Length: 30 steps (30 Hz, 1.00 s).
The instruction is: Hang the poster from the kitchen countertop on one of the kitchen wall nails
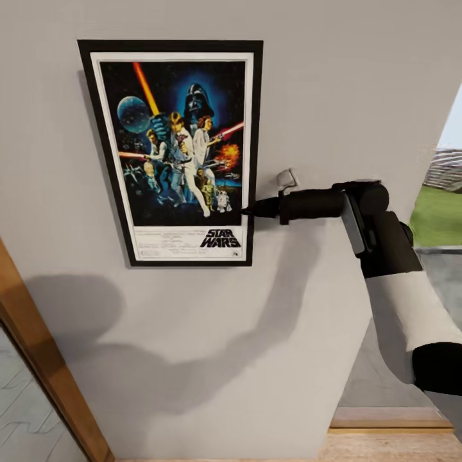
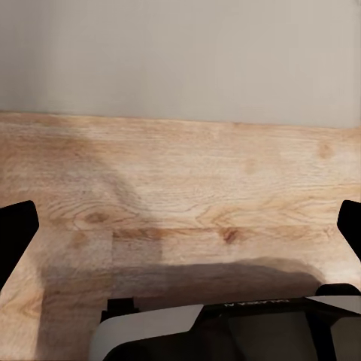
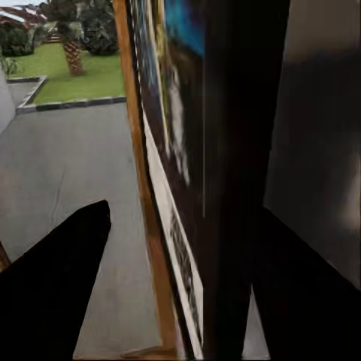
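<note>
The poster (image 1: pixel 172 153) is seen upright and flat against the pale grey wall (image 1: pixel 333 83) in the head view, slightly tilted, with its black frame, white border and the logo strip at the bottom. A dark shadow is cast along its left edge on the wall.

The right arm (image 1: pixel 410 301) is stretched from the right side toward the poster, and the right gripper (image 1: pixel 247 210) is placed at the right edge of the frame, in its lower half. In the right wrist view the frame edge (image 3: pixel 233 180) is seen very close, standing between the two dark fingers (image 3: pixel 56 286), one on the picture side and one on the wall side; the fingers are set apart, and it cannot be told if they press the frame. Just above the gripper a small grey wall fitting (image 1: pixel 287 179) is seen, beside the frame but apart from it.

In the left wrist view the left gripper (image 2: pixel 180 226) is pointed at a wooden floor (image 2: pixel 195 195) and the base of the wall, and its fingers (image 2: pixel 15 237) are spread wide with nothing between them.

A wooden door frame (image 1: pixel 38 359) is seen at the lower left, and at the right an opening with green grass (image 1: pixel 439 212) outside.
</note>
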### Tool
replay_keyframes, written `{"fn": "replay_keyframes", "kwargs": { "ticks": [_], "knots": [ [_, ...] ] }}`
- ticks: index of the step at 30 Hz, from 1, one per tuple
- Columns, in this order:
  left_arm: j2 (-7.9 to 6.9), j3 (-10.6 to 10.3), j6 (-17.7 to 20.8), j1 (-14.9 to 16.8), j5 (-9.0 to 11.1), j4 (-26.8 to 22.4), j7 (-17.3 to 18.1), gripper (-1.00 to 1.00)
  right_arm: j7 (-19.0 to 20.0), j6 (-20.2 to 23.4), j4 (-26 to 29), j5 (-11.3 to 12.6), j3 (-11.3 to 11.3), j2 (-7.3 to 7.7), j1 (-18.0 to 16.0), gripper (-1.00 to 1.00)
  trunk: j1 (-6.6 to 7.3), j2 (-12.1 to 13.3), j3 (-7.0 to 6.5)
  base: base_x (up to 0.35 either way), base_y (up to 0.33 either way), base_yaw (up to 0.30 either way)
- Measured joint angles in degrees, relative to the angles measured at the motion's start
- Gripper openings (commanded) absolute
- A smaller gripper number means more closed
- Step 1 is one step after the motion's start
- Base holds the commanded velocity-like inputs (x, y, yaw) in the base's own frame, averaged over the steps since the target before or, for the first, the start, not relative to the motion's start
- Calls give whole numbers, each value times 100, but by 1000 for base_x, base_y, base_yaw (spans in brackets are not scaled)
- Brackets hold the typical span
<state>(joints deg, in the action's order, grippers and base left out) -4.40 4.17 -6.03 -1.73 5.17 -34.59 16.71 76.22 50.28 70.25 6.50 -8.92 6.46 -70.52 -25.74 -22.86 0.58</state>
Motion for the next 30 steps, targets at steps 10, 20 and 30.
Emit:
{"fn": "replay_keyframes", "kwargs": {
  "ticks": [10, 20, 30],
  "knots": [
    [-1, 1, -4, -2, 1, 0, 2, 100, -58, 42, -49, 11, 22, -43, -1, 100, -2, 1, -1, 18, 0, 0],
    [-1, 1, -1, 0, 1, 2, 2, 100, 17, 138, -36, 129, 22, -47, -1, 100, -2, -3, -1, -124, -16, 0],
    [-1, 1, 4, -1, 1, 0, 2, 100, -40, 26, 115, 22, 8, -33, 4, 100, -2, 1, -1, -17, -2, 0]
  ]
}}
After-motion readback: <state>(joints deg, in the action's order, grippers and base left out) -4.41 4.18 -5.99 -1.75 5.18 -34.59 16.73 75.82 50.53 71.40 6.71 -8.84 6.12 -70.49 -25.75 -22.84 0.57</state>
